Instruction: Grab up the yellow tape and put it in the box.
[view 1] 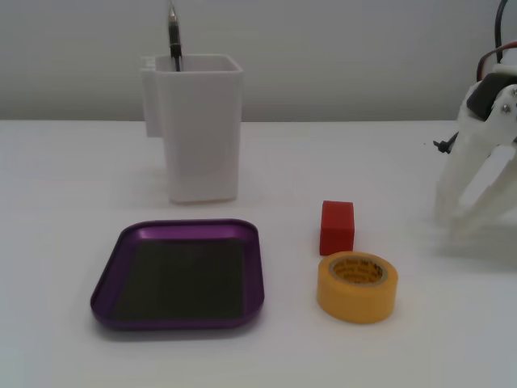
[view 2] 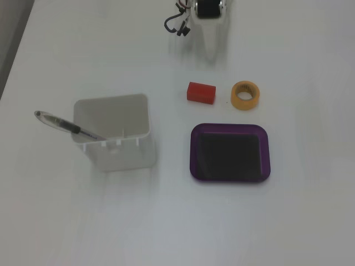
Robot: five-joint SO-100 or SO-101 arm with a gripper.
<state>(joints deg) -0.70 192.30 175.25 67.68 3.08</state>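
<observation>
The yellow tape [view 1: 357, 287] lies flat on the white table, just in front of a small red cube [view 1: 337, 228]. In the other fixed view the tape [view 2: 245, 95] lies right of the cube [view 2: 201, 92]. The box, a shallow purple tray [view 1: 109, 283], sits empty to the left of the tape; seen from above, the tray [view 2: 230, 128] is below the tape. My white gripper [view 1: 452, 225] rests low at the right edge, well apart from the tape, empty. Its fingers converge and the tips appear to meet. From above, the gripper [view 2: 211, 54] is at the top, pale against the table.
A tall white plastic container [view 1: 202, 129] with a pen [view 1: 174, 36] in it stands behind the tray. It shows at the left in the view from above [view 2: 113, 133]. Cables [view 2: 177, 25] hang beside the gripper.
</observation>
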